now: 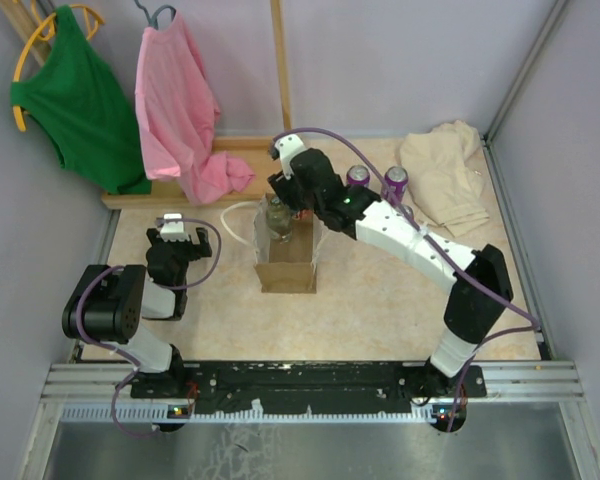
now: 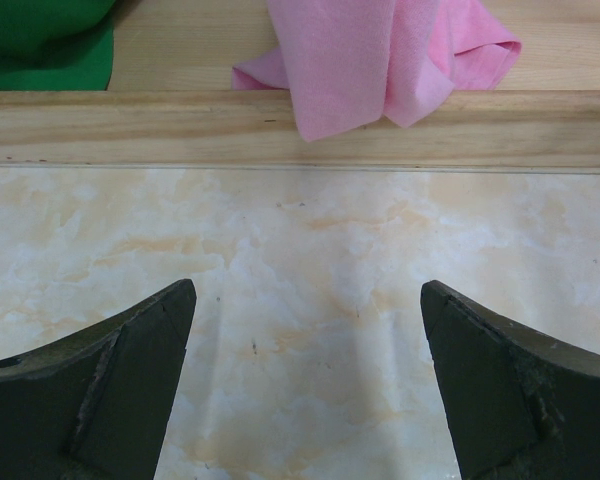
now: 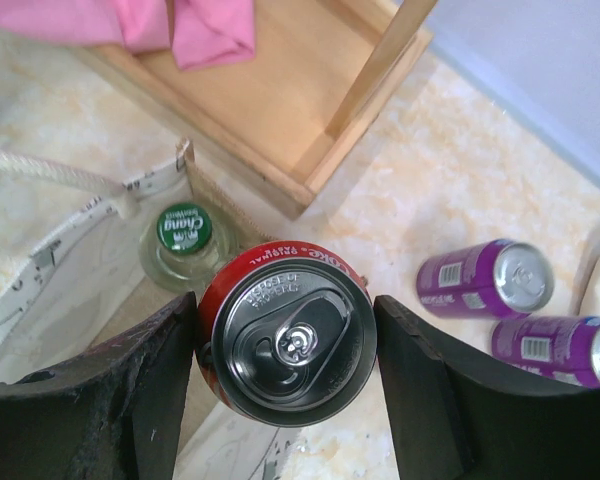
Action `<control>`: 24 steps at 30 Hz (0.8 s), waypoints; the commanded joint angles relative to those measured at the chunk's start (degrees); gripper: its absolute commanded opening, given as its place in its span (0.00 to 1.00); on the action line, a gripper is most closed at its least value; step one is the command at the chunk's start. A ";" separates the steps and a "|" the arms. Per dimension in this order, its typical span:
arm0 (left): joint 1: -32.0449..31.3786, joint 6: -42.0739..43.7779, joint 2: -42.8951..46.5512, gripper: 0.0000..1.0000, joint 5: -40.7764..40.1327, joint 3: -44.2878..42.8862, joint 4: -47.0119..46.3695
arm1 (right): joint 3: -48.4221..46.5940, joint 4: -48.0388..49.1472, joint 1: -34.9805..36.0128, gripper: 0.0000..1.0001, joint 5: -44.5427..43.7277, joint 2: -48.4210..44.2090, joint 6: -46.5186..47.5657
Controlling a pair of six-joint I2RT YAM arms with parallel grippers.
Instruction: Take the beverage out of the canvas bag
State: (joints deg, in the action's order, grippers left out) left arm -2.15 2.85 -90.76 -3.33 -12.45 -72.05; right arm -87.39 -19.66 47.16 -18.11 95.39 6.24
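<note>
My right gripper (image 3: pixel 285 305) is shut on a red cola can (image 3: pixel 287 335), one finger on each side, its silver top facing the camera. The can hangs over the rim of the canvas bag (image 3: pixel 70 265), a small tan bag (image 1: pixel 287 272) with white loop handles in the middle of the table. A glass bottle with a green cap (image 3: pixel 184 228) stands in the bag right beside the can. From above, the right gripper (image 1: pixel 292 200) covers only the back right of the bag's mouth and hides most of the can. My left gripper (image 2: pixel 308 300) (image 1: pixel 177 240) is open over bare table, left of the bag.
Two purple cans (image 1: pixel 357 176) (image 1: pixel 395 182) stand just right of the bag, seen also in the right wrist view (image 3: pixel 485 278) (image 3: pixel 555 350). A cream cloth (image 1: pixel 445 175) lies at the back right. A wooden frame (image 1: pixel 180 195) with a pink cloth (image 1: pixel 180 110) and a green one (image 1: pixel 75 95) borders the back left.
</note>
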 commanded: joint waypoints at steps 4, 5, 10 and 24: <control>-0.22 0.19 -0.38 1.00 0.70 -0.75 -2.39 | -5.71 7.92 0.75 0.00 -2.58 -7.56 3.09; -0.21 0.21 -0.38 1.00 0.70 -0.74 -2.39 | -5.51 8.72 0.81 0.00 -3.48 -8.04 3.53; -0.22 0.21 -0.38 1.00 0.70 -0.74 -2.39 | -3.73 14.98 0.76 0.00 -9.44 -10.75 7.01; -0.22 0.17 -0.38 1.00 0.70 -0.74 -2.39 | -3.41 18.86 -6.70 0.00 -17.40 -13.50 7.51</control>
State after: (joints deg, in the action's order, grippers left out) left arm -2.15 2.85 -90.76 -3.33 -12.45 -72.05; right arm -88.53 -5.41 45.28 -31.77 85.32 15.66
